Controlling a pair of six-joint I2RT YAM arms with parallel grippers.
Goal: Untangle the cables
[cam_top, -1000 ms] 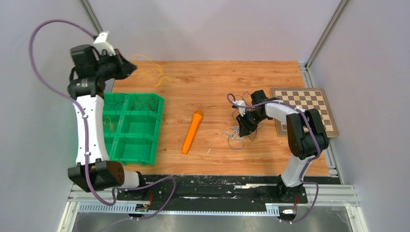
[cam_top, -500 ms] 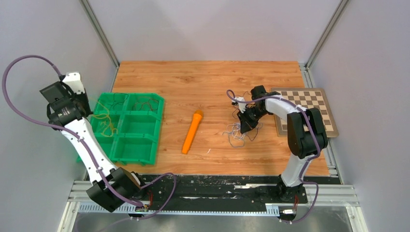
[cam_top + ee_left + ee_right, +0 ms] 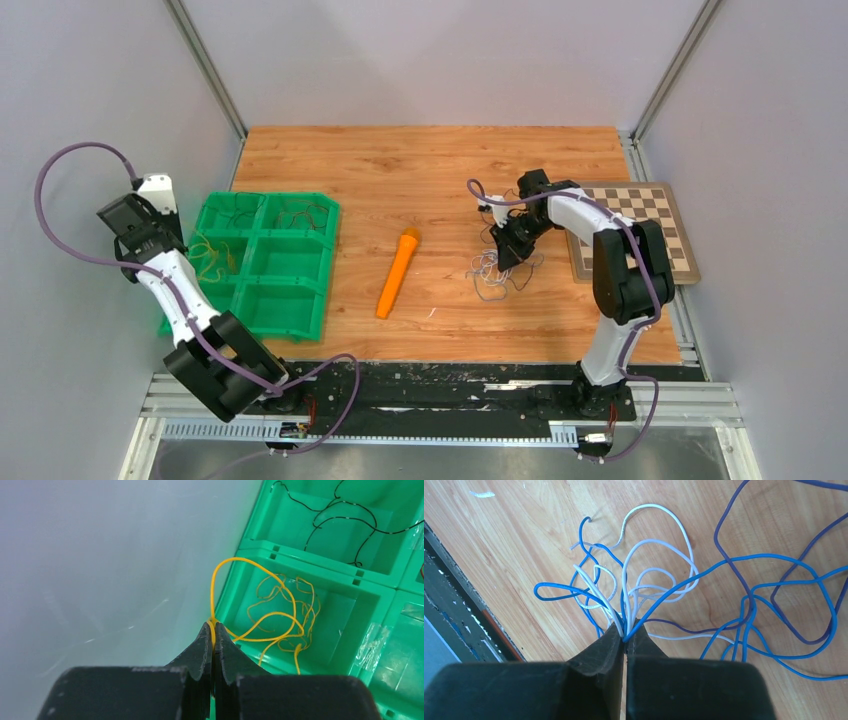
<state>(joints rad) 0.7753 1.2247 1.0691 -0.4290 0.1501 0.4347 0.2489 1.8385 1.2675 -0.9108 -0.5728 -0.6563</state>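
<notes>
Yellow cable (image 3: 240,558) pinched in left gripper (image 3: 214,630), blue-white cables (image 3: 655,506) clamped in right gripper (image 3: 625,632)

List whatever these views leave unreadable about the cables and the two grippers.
- Right wrist view: the white and blue cables vanish between the fingers of the right gripper; which strands it pinches is hidden.
- Top view: that tangle is too small to trace, partly under the arm.
- Left wrist view: the left gripper pinches the yellow cable; the black wire runs off the right edge.

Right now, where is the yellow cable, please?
The yellow cable is far left in the top view, pinched in the left gripper, looping into the green tray's middle-left compartment.
</notes>
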